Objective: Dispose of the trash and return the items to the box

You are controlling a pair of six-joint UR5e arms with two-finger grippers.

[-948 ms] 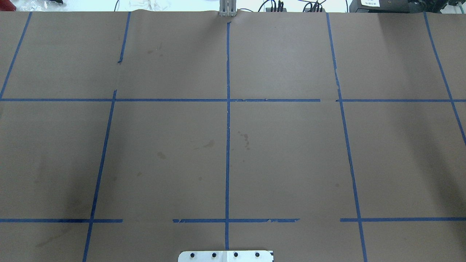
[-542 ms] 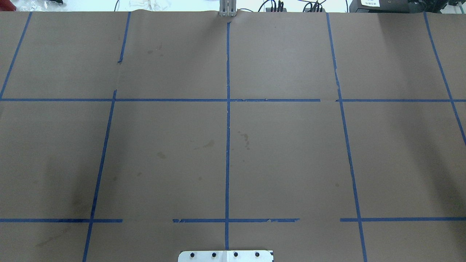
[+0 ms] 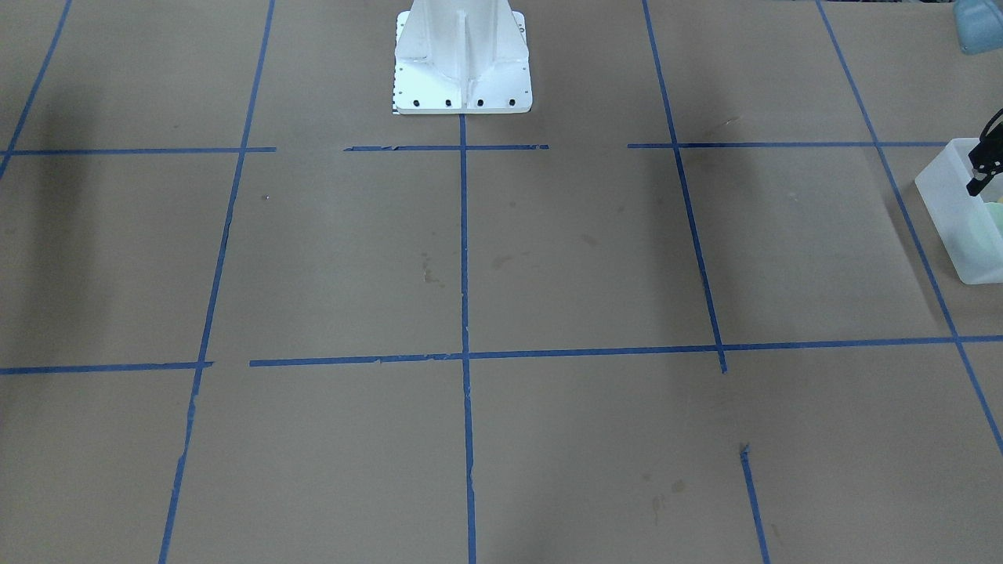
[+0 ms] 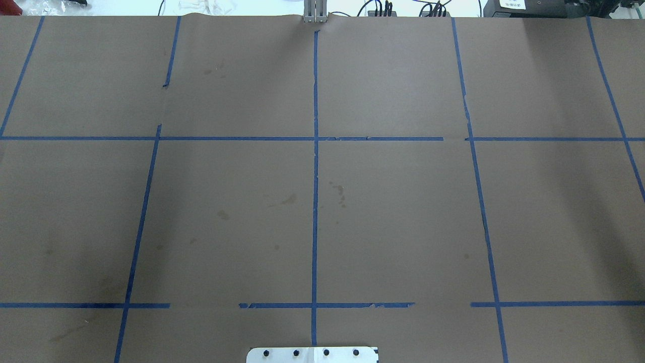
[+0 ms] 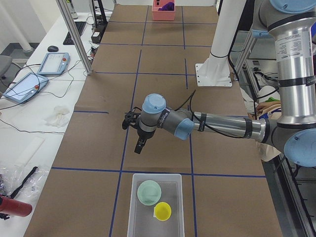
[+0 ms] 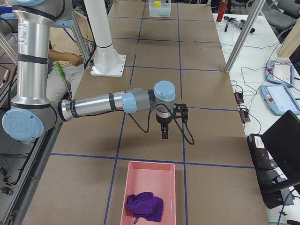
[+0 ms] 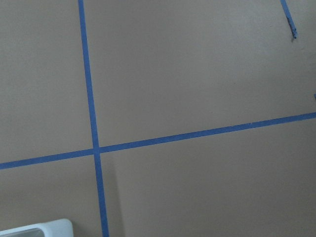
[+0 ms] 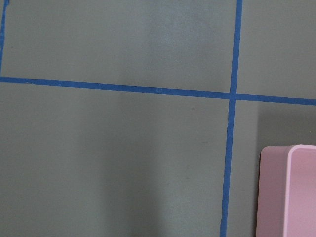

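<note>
Seeing left gripper [image 5: 140, 146] and right gripper [image 6: 164, 133] only sidelong, I cannot tell their jaws' state.

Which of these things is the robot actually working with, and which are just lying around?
Job in hand:
box, holding the bowl and cup
pink bin, holding a purple wad, probably the trash
left gripper
right gripper

Just lying about, on the side bench:
tablet
mouse
red bottle
</note>
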